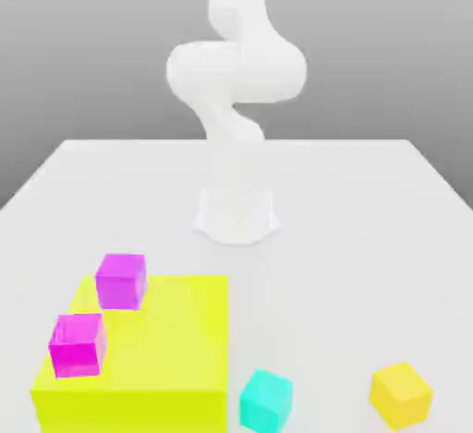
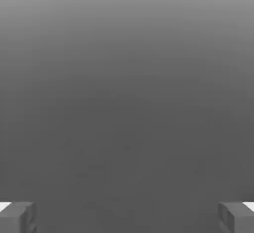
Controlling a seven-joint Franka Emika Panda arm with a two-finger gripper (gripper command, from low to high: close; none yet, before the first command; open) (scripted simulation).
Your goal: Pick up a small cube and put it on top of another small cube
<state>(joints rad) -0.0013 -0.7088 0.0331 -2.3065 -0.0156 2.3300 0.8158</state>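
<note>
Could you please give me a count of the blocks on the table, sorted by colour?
Magenta small cubes: 2
Cyan small cube: 1
Yellow small cube: 1
Large yellow block: 1
Total: 5

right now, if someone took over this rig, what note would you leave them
Gripper: open, fingers wide apart, holding nothing; the hand view faces plain grey background, not the cubes.
Cubes: two magenta cubes sit on the big yellow block, one near its back edge, one near the exterior view's left edge. The cyan cube and the small yellow cube rest on the white table, to the exterior view's right of the block, apart from each other.
Done: nothing stacked, nothing gripped.
Left: bring the hand down over one small cube, grasp it, set it on another.
</note>
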